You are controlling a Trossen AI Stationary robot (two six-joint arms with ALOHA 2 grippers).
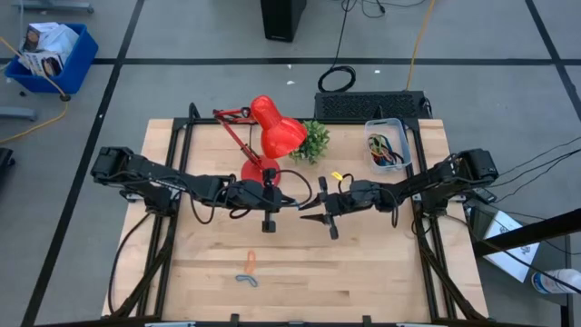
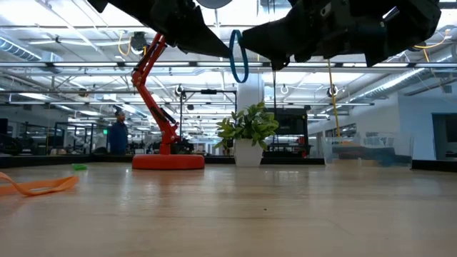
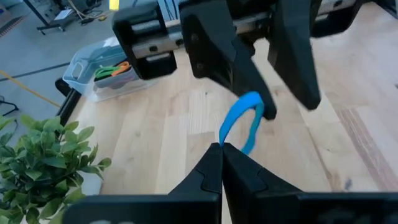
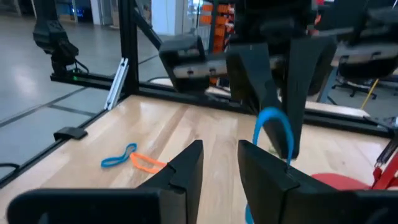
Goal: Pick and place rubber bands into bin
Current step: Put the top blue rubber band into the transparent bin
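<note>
Bands are partly sorted: the bin point(image 1: 388, 145) at the far right corner of the table already holds several coloured loops, while at least 3 are outside it, so I judge the work well begun but not finished.

Nearest the front edge, at about 7 o'clock from the table centre in the high view, 2 loose rubber bands lie flat on the wood: an orange band point(image 1: 251, 261) and, touching it, a blue band on the table point(image 1: 247, 280). Both are well apart from either gripper and wait for a later pick. A small green thing shows on the left in the low view, too small to name.

At the table centre the 2 arms meet tip to tip. The left gripper point(image 1: 269, 216) is clenched on one end of a blue rubber band point(image 2: 238, 56), which hangs in the air as a loop, clear above the table. The right gripper point(image 4: 219, 163) faces it from 3 o'clock with its jaws parted and not yet grasping. In the right wrist view the band hangs just beyond them, beside the right-hand finger rather than in the gap. It looks like a handover in progress.

Farther back, the bin sits at about 2 o'clock from the grippers, well apart, beyond a small plant point(image 1: 313, 140) and a red lamp point(image 1: 270, 127). The hanging band still has to travel there.
</note>
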